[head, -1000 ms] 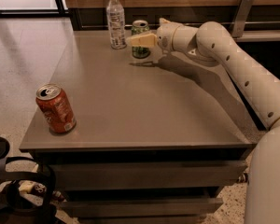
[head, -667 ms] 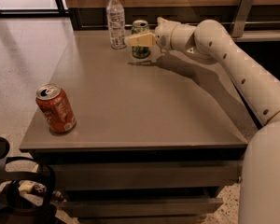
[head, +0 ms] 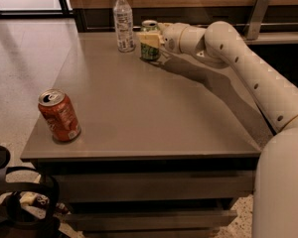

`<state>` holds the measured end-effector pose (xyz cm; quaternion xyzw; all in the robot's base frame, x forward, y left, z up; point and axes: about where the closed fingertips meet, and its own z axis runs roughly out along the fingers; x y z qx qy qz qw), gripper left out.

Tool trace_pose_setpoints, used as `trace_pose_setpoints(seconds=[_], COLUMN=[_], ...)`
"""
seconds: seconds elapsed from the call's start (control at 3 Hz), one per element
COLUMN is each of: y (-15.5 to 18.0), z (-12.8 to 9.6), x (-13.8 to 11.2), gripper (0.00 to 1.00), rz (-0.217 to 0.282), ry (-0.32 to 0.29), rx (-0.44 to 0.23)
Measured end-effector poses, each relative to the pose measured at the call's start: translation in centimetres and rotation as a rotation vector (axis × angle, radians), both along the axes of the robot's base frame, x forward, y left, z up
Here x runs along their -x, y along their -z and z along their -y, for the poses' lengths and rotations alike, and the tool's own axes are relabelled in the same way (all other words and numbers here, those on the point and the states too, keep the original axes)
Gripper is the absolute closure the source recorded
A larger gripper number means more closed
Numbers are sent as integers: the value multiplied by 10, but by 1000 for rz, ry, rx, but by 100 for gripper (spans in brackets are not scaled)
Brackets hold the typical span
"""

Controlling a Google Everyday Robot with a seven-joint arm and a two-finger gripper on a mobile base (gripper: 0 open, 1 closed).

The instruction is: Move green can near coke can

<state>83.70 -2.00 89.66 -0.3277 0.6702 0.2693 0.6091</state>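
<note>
— Brown bench (head: 154, 113) filled the view, wood panelling behind it. What stood on it?

— Biggest first: the robot's white arm (head: 248, 68) reached over the bench's right side toward its far edge. A clear water bottle (head: 123, 21) stood at that far edge. The coke can (head: 59, 115) stood upright at the bench's near left corner.

— And the green can (head: 150, 51)?

— Upright at the bench's far edge, just beside the bottle, well apart from the coke can.

— The gripper (head: 151, 36)?

— Side-on around the green can, one pale finger across its face. It was still closing on it, presumably to carry the can upright toward the near left corner.
</note>
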Motion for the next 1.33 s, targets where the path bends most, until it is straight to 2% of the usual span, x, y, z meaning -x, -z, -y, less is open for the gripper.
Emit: trace_pose_setpoints(seconds=[0.67, 1.0, 1.33], y=[1, 2, 2], z=[-6, -8, -8], x=[0, 0, 0], gripper=[93, 100, 100], rz=[-2, -3, -3], ry=[-8, -11, -11], rx=[-1, -1, -1])
